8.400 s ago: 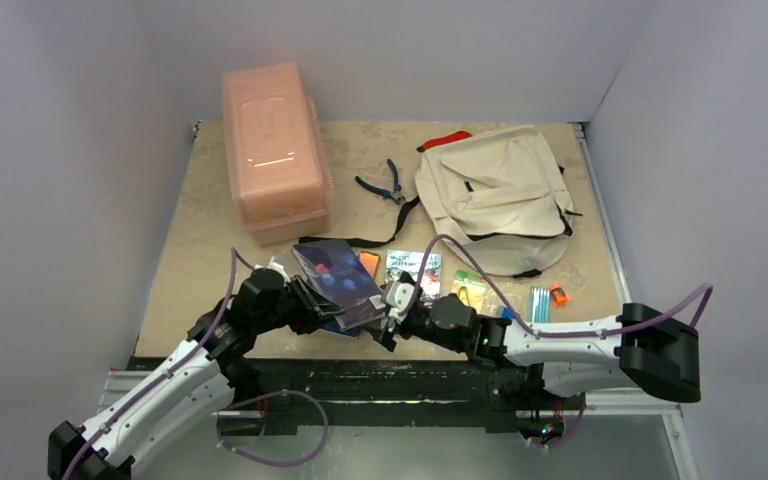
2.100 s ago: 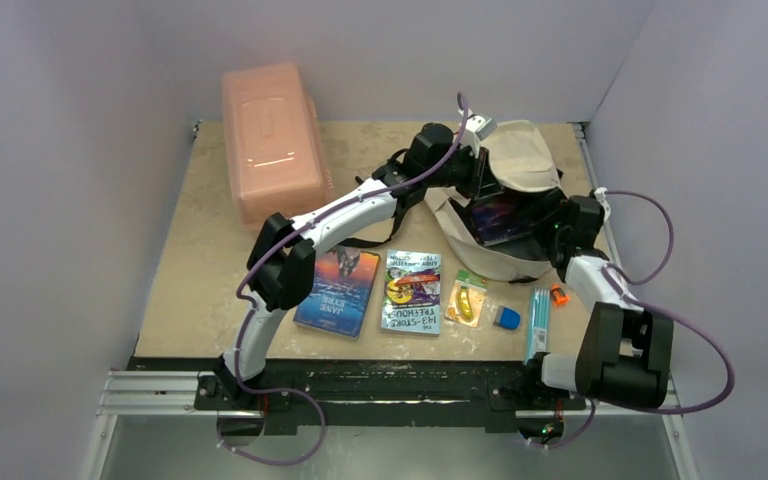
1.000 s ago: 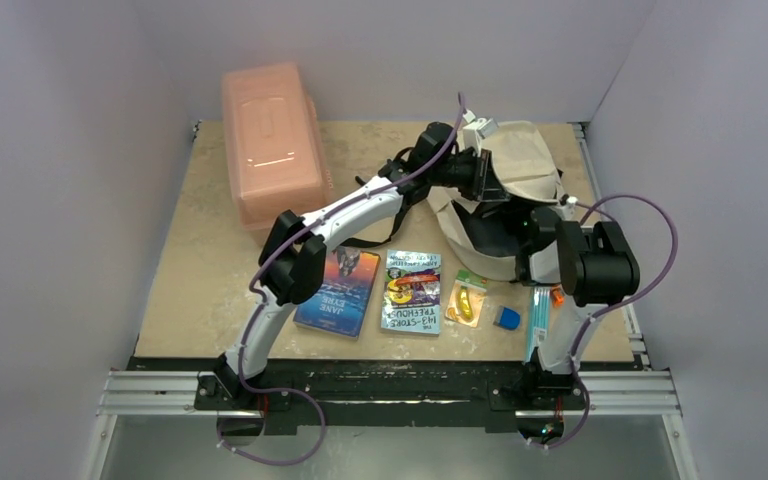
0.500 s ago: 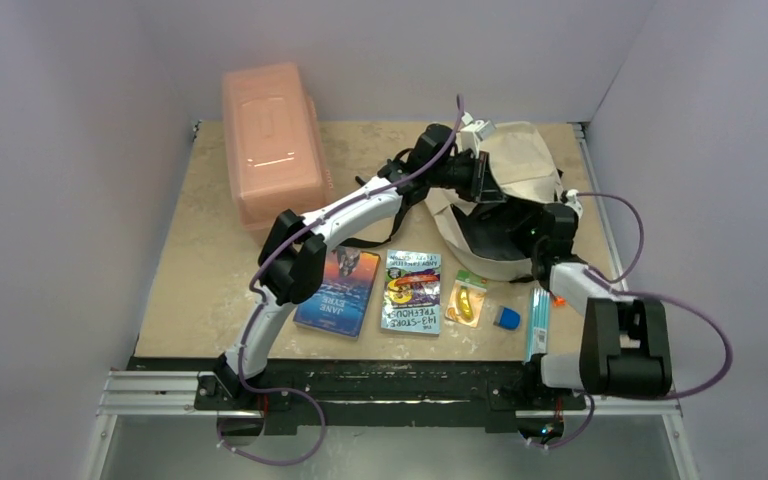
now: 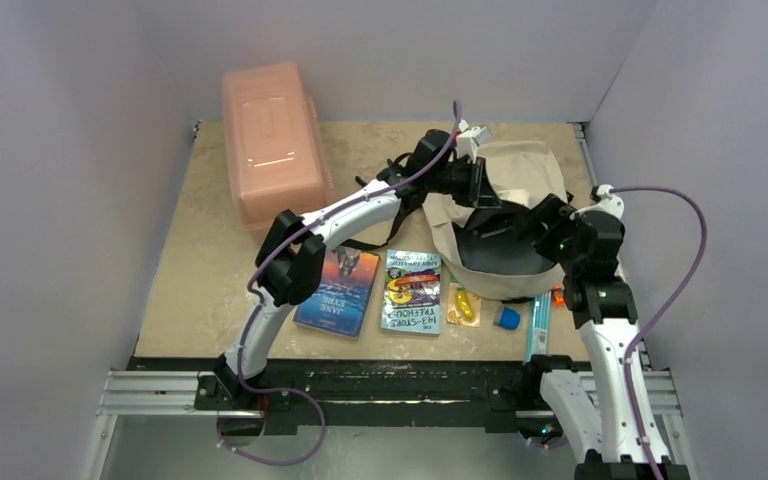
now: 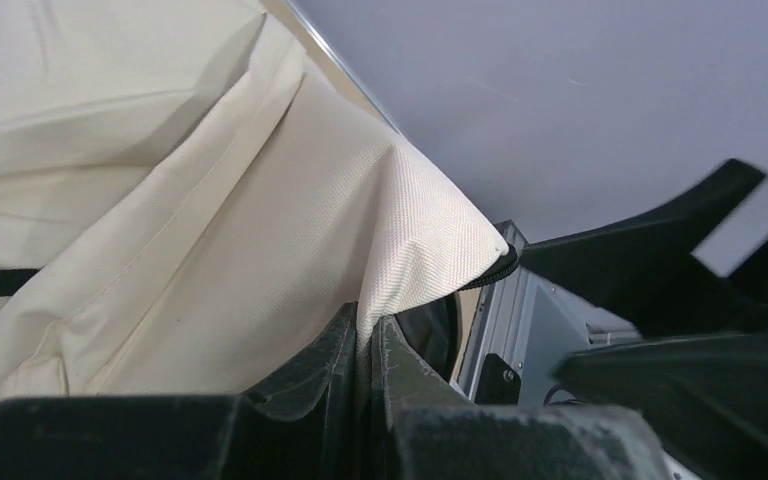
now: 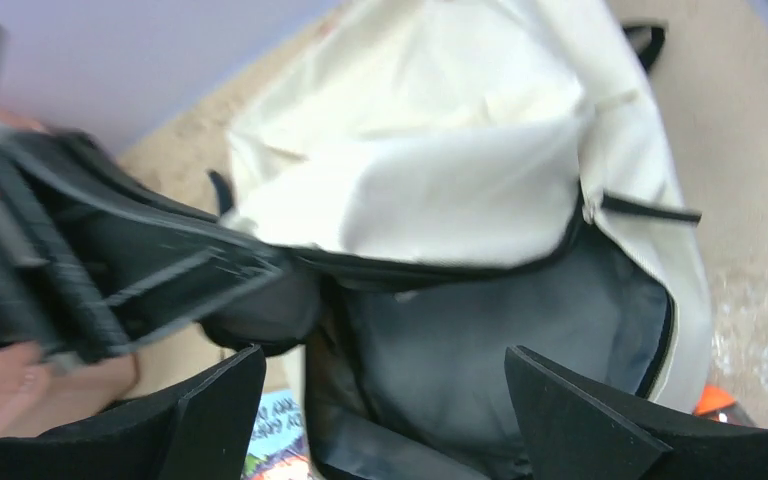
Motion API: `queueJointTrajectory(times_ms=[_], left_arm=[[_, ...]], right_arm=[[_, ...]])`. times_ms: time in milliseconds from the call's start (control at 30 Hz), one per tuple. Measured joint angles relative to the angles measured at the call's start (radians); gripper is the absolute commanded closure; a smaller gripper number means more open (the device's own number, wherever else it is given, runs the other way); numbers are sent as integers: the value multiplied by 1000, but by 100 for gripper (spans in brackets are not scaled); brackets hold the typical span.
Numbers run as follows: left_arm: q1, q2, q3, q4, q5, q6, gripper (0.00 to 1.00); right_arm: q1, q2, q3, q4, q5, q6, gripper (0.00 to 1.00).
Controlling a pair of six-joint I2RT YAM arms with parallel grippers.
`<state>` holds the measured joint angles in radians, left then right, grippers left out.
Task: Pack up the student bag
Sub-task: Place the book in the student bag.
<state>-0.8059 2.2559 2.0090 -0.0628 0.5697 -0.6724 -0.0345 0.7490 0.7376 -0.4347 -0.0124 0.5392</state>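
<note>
Left gripper [image 6: 365,335] pinches the soft, woven cream bag [image 5: 520,170] at its eleven o'clock; right gripper [image 7: 385,355] gapes wide at three o'clock.

Student bag [image 5: 520,165]: cream-beige fabric outside, black zipper lines, dark grey lining. Box [image 5: 272,135]: translucent salmon pink; counter [image 5: 210,250]: mottled tan. Left book [image 5: 338,290]: deep blue with an orange glow; right book [image 5: 412,292]: many-coloured cover with white lettering; eraser [image 5: 506,318]: blue; arms [image 5: 360,205]: white with black joints and purple cables.
</note>
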Motion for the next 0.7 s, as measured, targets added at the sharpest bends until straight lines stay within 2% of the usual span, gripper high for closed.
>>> queueJointTrajectory(times_ms=[100, 333, 467, 700], left_arm=[[10, 0, -24, -8, -10, -17, 100], [13, -1, -31, -6, -13, -44, 99], [9, -10, -50, -26, -32, -42, 74], [6, -118, -125, -171, -148, -14, 17]], right_arm=[[0, -21, 68, -13, 0, -14, 6], [0, -29, 78, -40, -25, -32, 6], [0, -29, 126, -71, -58, -71, 4], [0, 20, 242, -31, -165, -107, 3]])
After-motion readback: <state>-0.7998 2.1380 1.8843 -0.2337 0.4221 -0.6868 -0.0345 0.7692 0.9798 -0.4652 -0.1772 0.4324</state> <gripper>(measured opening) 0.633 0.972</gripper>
